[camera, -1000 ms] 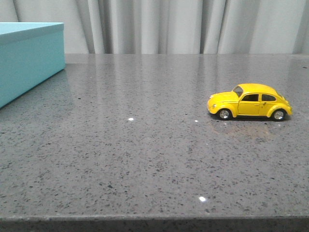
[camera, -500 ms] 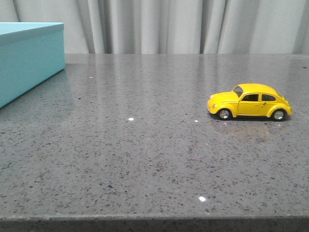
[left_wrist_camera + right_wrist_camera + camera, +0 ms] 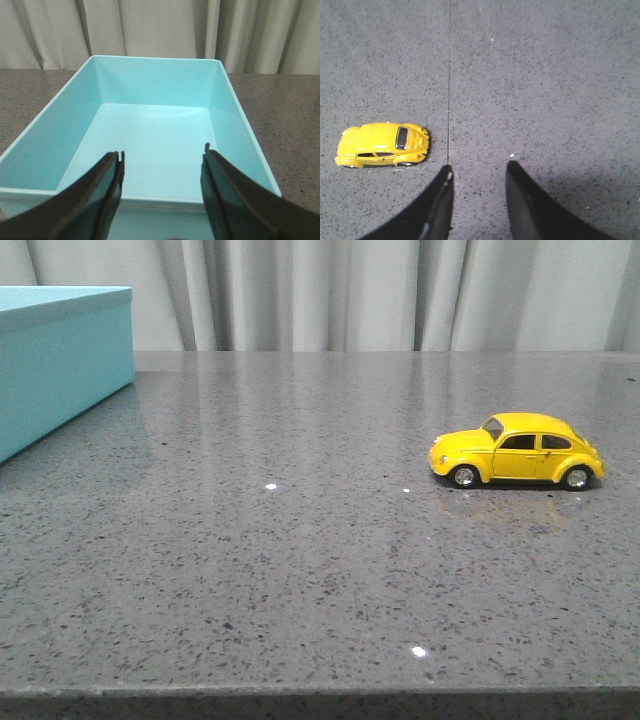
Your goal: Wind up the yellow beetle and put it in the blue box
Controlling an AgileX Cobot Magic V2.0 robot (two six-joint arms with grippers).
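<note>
A: Beetle business first, but start with the biggest thing. Where is the blue box [image 3: 62, 358] and why there?

B: It sits at the far left of the grey table [image 3: 300, 570], well apart from the car, with its mouth open upward. The left wrist view looks straight into it: bare turquoise floor, nothing inside. My guess is it waits there as the drop-off, kept out of the way so the car has room to be handled.

A: And the left gripper [image 3: 162, 160]?

B: It hangs just above the near wall of the box, jaws spread wide, holding nothing. It looks parked rather than working.

A: The right gripper [image 3: 479, 172]?

B: Also parted and empty, above bare table, near the car but not touching it; the car lies off to one side of the fingers, not between them.

A: So the yellow beetle [image 3: 517, 450] itself?

B: Far to the right of the box, upright on all four wheels, nose pointing toward the box. Nothing grips it, so I judge that winding has not begun; the right arm must first line up over it.
</note>
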